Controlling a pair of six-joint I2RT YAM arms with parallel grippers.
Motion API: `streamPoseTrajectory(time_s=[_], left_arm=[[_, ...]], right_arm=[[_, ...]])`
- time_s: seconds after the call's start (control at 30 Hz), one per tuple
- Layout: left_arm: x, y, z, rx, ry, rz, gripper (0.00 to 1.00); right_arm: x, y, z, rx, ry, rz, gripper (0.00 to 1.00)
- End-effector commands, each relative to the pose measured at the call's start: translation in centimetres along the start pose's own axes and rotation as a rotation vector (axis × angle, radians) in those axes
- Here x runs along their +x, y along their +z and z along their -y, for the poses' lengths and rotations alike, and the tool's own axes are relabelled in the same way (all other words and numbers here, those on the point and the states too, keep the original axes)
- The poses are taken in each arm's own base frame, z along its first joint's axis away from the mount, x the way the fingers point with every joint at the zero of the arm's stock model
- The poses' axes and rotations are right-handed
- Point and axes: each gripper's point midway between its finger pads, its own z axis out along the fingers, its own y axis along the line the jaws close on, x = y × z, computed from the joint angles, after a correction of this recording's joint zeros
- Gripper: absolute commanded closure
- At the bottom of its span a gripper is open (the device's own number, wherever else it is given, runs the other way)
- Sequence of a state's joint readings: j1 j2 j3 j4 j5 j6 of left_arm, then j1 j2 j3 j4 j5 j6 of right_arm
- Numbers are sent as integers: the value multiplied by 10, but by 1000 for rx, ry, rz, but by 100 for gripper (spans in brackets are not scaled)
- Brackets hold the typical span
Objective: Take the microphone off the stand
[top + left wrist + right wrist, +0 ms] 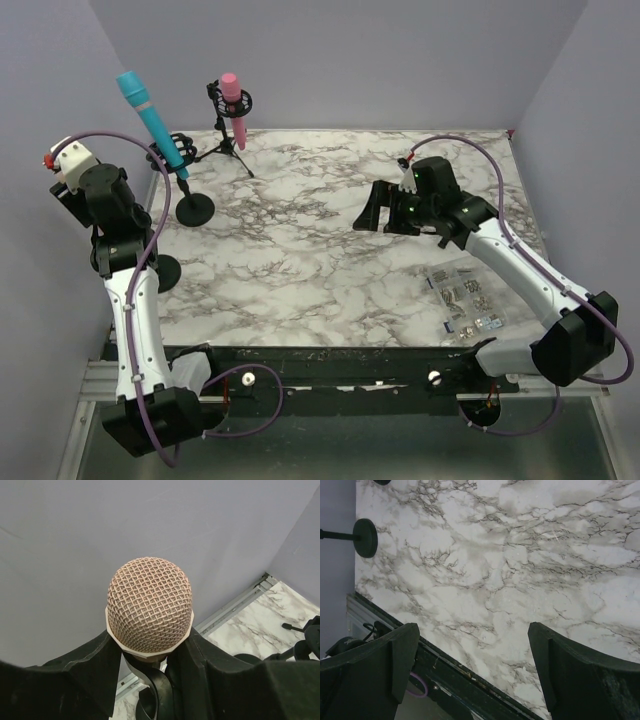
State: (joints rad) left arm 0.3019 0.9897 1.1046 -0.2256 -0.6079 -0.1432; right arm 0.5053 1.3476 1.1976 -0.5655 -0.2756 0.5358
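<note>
Left wrist view: left claw (150,647) pinches the microphone (150,610) between its fingers, under the mesh head, stand clip (150,697) just below. Grip firmly, then lift straight along the clip's axis. Right claw (472,665) gapes wide.

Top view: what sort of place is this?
Probably a robot test cell: a left arm and right arm bolted at the edge of a marble-patterned table, plain walls boxing it in, and a blue microphone and pink microphone on stands.
</note>
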Motion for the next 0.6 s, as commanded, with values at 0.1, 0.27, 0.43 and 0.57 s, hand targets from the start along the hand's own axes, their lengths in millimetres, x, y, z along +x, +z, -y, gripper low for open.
streamPoseTrajectory(time_s=[0.1,0.27,0.43,0.57], left_arm=[[1,-20,-3,58,-4,-8,97],[15,-49,4,156,-85,-90,100],[49,-89,23,294,-116,-232,100],[49,-125,39,422,-121,-265,100]], right_arm=[[-10,-18,-19,-84,16,104,0],[-8,-18,-26,-123,-38,73,0],[-10,-12,-31,-173,-83,96,0],[-10,2,-40,-231,-71,53,0]])
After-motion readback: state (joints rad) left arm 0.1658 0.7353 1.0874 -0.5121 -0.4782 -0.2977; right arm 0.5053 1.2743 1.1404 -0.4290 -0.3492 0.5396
